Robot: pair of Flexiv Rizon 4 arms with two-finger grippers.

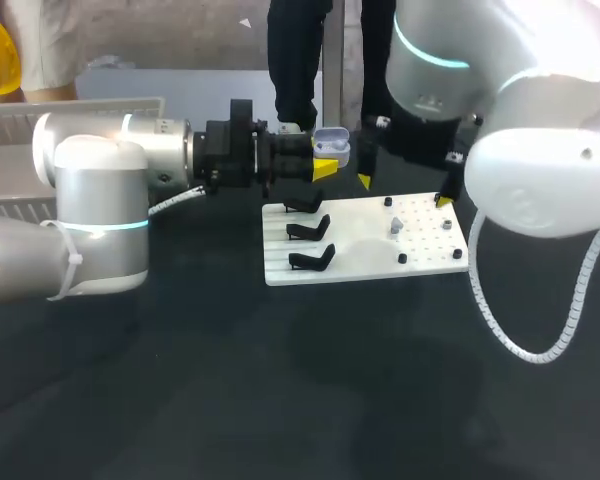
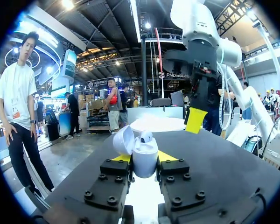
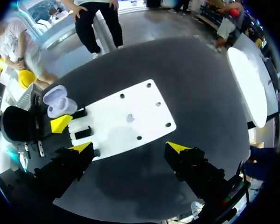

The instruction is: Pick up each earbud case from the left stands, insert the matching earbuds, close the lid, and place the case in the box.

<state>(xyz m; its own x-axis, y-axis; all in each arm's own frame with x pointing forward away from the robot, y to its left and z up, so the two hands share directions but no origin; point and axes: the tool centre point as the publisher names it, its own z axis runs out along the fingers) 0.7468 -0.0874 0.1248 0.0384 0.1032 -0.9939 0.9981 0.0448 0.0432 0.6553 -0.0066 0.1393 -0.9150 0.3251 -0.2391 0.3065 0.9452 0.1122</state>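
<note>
My left gripper (image 1: 325,162) (image 2: 144,159) is shut on a pale earbud case (image 1: 331,146) (image 2: 144,150), held level above the board's far left corner. Its lid (image 2: 123,139) stands open and one earbud (image 2: 146,136) sits inside. The white board (image 1: 365,245) (image 3: 126,116) carries three bare black stands (image 1: 308,230) along its left side. A grey earbud (image 1: 394,228) (image 3: 129,118) rests near the board's middle. My right gripper (image 1: 404,190) (image 3: 129,147) hangs open above the board, just right of the case (image 3: 59,100), with nothing between its fingers.
A white slatted box (image 1: 20,150) stands at the far left behind my left arm. Small black pegs (image 1: 402,258) dot the right half of the board. Dark tabletop (image 1: 310,380) stretches in front of the board.
</note>
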